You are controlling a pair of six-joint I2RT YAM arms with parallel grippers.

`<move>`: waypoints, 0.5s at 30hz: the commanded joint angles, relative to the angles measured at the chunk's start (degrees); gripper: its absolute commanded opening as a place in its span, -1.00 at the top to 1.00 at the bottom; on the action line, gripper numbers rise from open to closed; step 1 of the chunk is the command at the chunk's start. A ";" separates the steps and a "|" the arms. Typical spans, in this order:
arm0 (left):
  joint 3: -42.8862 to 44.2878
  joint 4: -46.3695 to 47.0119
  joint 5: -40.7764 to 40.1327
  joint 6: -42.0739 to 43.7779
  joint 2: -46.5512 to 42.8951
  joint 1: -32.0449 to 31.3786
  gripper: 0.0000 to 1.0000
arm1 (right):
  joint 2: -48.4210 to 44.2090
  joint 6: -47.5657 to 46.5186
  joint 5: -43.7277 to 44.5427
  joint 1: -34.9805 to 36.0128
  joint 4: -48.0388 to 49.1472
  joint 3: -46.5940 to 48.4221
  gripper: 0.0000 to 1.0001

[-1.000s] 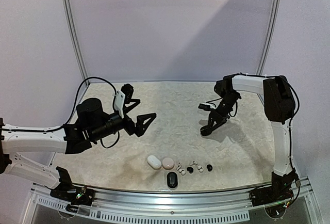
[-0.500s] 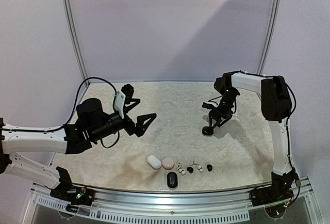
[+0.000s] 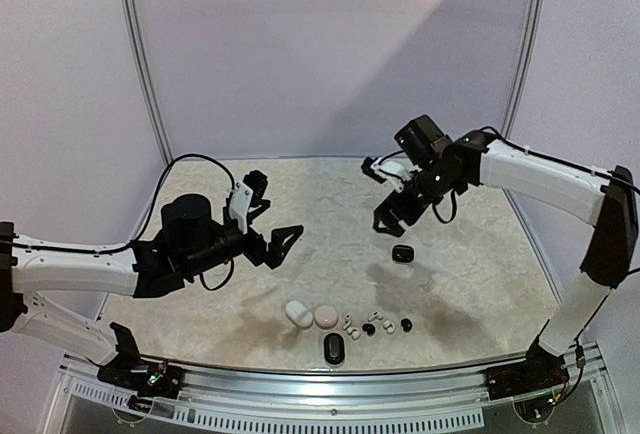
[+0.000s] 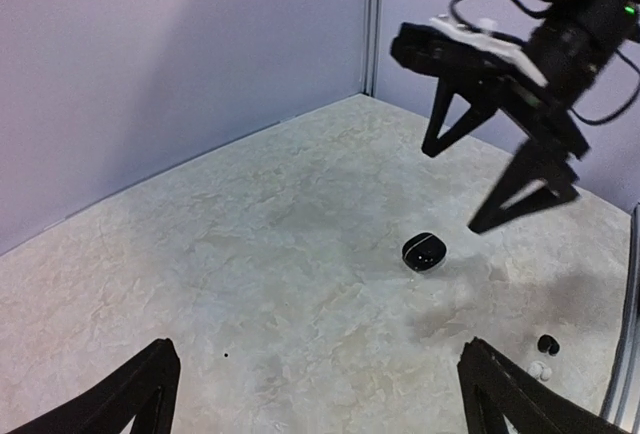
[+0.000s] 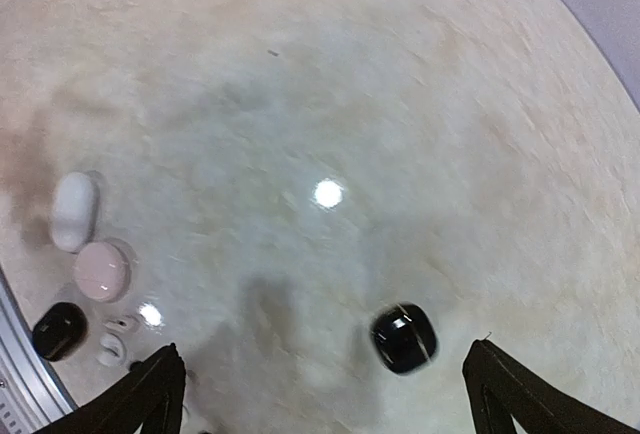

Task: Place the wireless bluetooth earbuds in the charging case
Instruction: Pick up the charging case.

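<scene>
Over on the left, the left gripper (image 3: 280,219) hangs above the surface (image 3: 470,284) with its fingers spread wide and nothing between them, just as it was a second ago. No change there.

Along the near edge it's the same line-up too: white case (image 3: 298,314), pink case (image 3: 326,316), a dark case (image 3: 334,349) by the rail, and the earbuds (image 3: 369,328) strung out loose to their right, none of them in a case.

Now the news. The small black case (image 3: 402,253) sits alone mid-surface, looking shut. The right gripper (image 3: 372,197) was down low around that spot a second ago, nearly closed. It has since sprung wide open, let go and lifted up and away, empty.

So a case looks to have been set down in open space, well apart from the buds. My read: no earbud is in yet.
</scene>
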 commanded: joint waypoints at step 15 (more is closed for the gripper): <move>5.64 -2.91 -4.47 -6.84 11.57 2.65 -0.99 | -8.29 -6.67 25.42 10.26 30.98 -12.04 -0.98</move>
